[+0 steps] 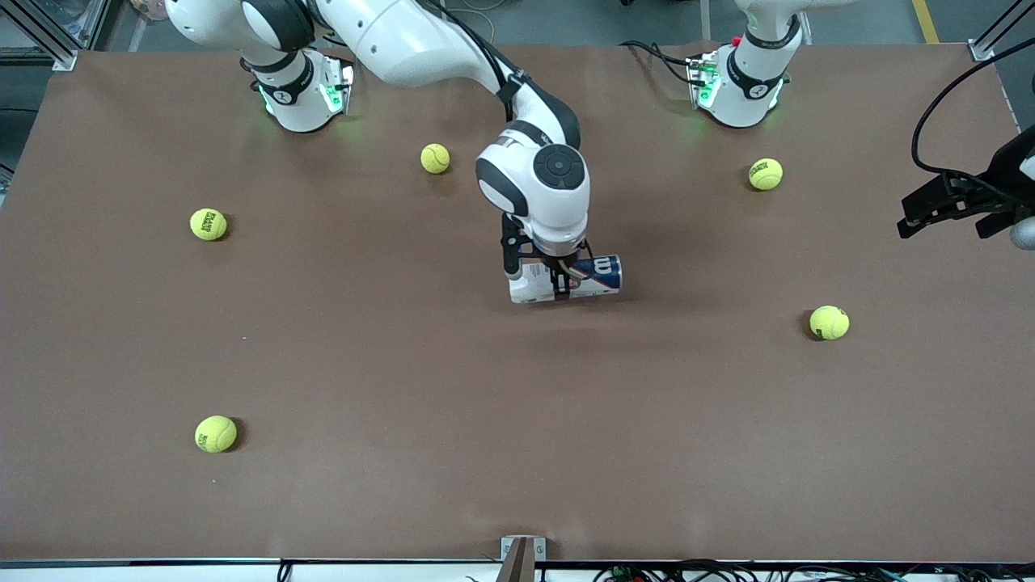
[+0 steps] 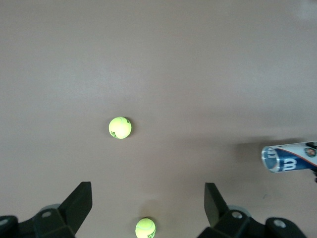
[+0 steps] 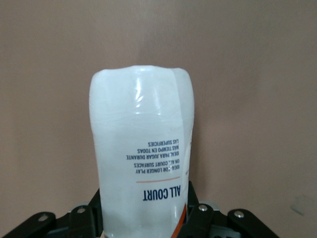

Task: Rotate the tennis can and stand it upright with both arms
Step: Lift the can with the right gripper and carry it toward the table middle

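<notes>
Right wrist view, tennis can [image 3: 141,148], "ALL COURT"

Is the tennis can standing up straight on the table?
No, the tennis can is held on its side above the brown table, with the right gripper closed around it.

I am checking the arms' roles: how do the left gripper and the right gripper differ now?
The right gripper is a little above the table, shut on the sideways tennis can; the left gripper holds nothing and hangs open above the table, near the left arm's end, over two tennis balls. Both are black two-finger grippers.
</notes>
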{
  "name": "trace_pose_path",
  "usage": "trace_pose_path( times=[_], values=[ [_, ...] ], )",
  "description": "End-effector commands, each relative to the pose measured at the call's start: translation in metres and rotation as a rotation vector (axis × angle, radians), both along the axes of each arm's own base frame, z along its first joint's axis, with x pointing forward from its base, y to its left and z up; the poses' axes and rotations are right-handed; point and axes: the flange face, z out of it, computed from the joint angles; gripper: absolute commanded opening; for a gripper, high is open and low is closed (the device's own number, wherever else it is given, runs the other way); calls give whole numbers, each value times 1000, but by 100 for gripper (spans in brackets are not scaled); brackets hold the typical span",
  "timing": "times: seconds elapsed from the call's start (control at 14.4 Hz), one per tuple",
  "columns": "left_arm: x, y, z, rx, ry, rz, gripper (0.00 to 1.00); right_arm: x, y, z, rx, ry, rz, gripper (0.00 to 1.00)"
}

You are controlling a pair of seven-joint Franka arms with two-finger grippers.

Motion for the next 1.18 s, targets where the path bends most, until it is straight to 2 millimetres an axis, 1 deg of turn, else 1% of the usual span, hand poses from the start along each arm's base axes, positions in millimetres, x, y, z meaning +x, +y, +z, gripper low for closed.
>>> trace_pose_path(
  times=[0.0,0.14,0.21,0.28,0.35,0.42,0.56,0.7,0.84,0.9,1.04,1.11],
  values=[
    [-6,2,6,13,4,-2,100,3,8,-19,0,-33,-4,63],
    [-6,2,6,13,4,-2,100,-2,14,-29,15,-46,7,66],
    [-6,2,6,13,4,-2,100,-2,14,-32,14,-45,8,71],
    [-6,2,6,13,4,-2,100,-3,15,-33,14,-44,9,83],
    [-6,2,6,13,4,0,100,-3,14,-34,12,-43,8,97],
    [-6,2,6,13,4,-2,100,-2,14,-33,12,-44,8,100],
    [-6,2,6,13,4,0,100,-2,14,-32,13,-45,9,100],
    [-6,2,6,13,4,0,100,-1,15,-25,20,-50,9,100],
    [-6,2,6,13,4,0,100,0,15,-12,25,-51,7,100],
    [-6,2,6,13,4,0,100,0,16,-2,35,-55,9,100],
    [-6,2,6,13,4,0,100,1,13,7,20,-37,3,100],
    [-6,2,6,13,4,0,100,3,15,23,25,-35,2,100]
  ],
)
